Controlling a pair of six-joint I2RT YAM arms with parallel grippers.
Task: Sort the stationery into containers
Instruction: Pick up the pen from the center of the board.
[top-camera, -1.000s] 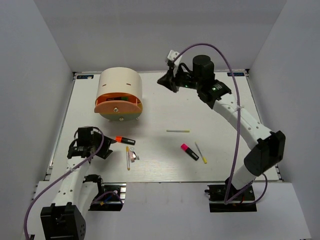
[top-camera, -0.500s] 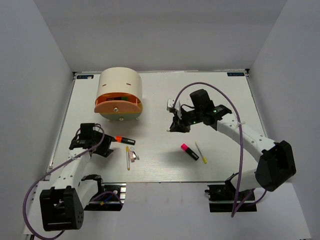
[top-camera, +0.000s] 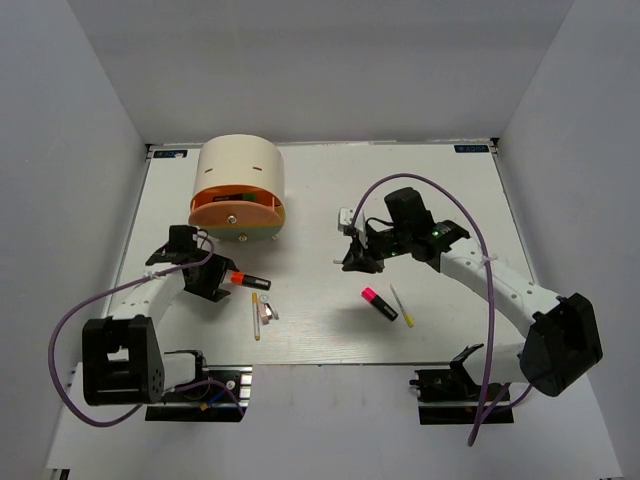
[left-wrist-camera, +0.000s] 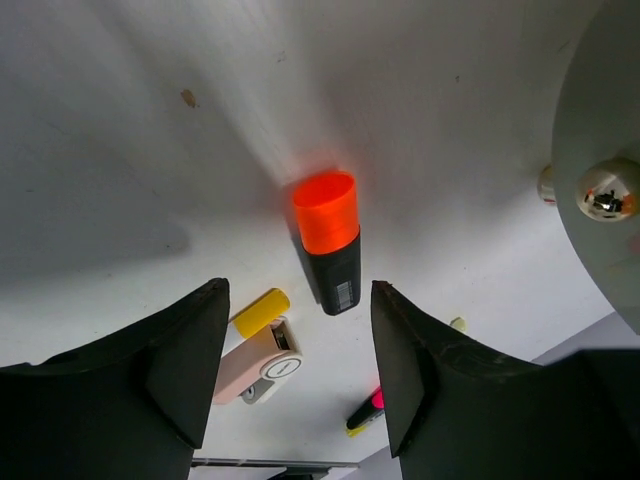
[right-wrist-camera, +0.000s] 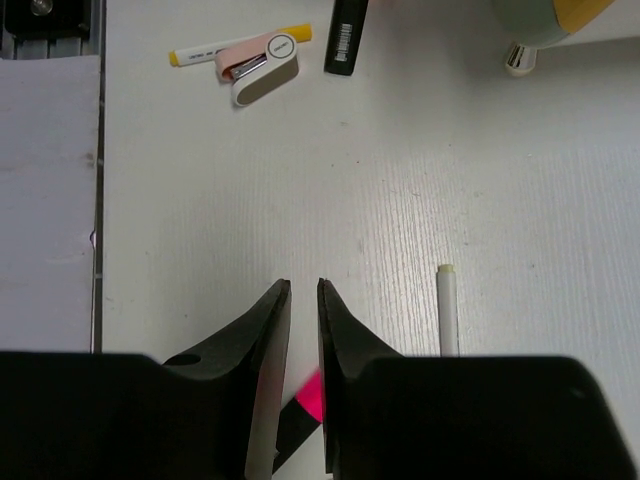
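Marker lies flat: bright orange cap, black barrel.

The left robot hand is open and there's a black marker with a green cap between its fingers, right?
Not quite. The cap is orange, not green. The left wrist view shows the left gripper open, with the black marker and its orange cap lying on the table between the fingers.

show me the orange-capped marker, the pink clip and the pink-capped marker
orange-capped marker (left-wrist-camera: 333, 248): left wrist view, where cap meets body
pink clip (right-wrist-camera: 258, 64): right wrist view, pink upper face
pink-capped marker (top-camera: 382, 305): top external view, black body
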